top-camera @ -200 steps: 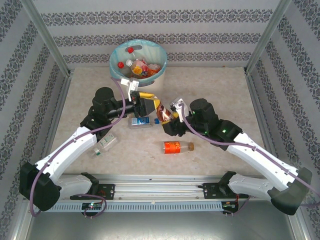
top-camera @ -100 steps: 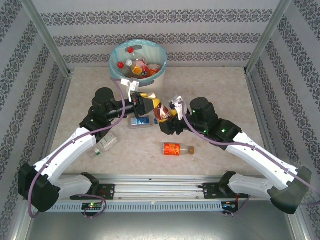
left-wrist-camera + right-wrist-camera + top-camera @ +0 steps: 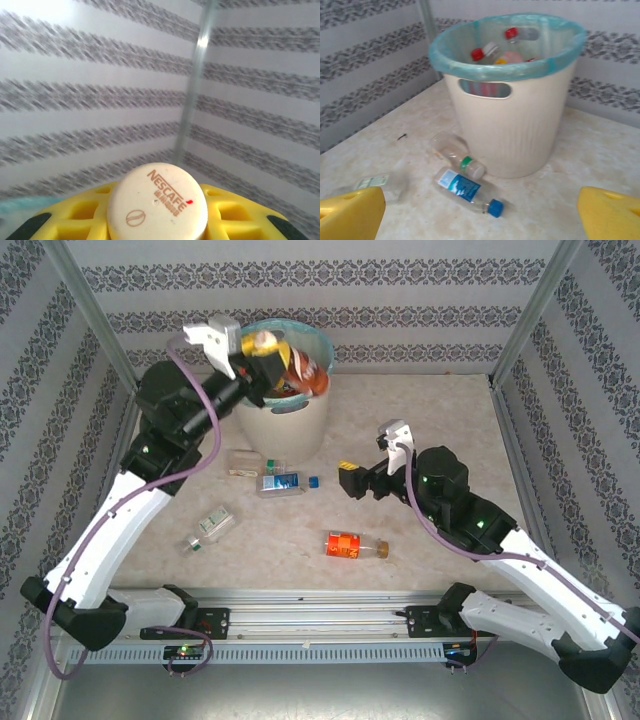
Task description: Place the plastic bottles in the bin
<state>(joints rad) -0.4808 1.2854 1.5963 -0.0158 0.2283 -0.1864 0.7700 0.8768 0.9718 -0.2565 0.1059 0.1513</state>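
Nescafe bottle [image 3: 157,202], cream cap toward the wrist cam, is clamped betw. the L fingers [image 3: 75,217], one yellow pad each side of the cap. In top view it hangs over the bin [image 3: 300,430], upper centre-left of frame. Bin is cream w/ blue bag [image 3: 505,75] over the rim and the handle slot facing the R arm [image 3: 500,540]. Bottles inside [image 3: 477,52] show red caps. Bin stands at the far edge of the worktop [image 3: 440,430], near the back wall [image 3: 400,300].

Around the bin's foot:
- Clear bottle w/ green cap [image 3: 455,152] lies just beside the base; touching or not, can't tell.
- Blue-label bottle [image 3: 465,187], blue cap, lies next to it.
- Another clear bottle [image 3: 208,528] lies lower left, beside the L arm [image 3: 130,510].
- Orange bottle [image 3: 350,545], red label, lies bottom centre, apart from the rest.

R fingers [image 3: 350,215] are spread wide, released, well above the worktop at centre-right & pointing at the bin. Open worktop to the right of the bin. Edges: corner posts [image 3: 95,320], patterned side walls, rail [image 3: 320,605] along the bottom.
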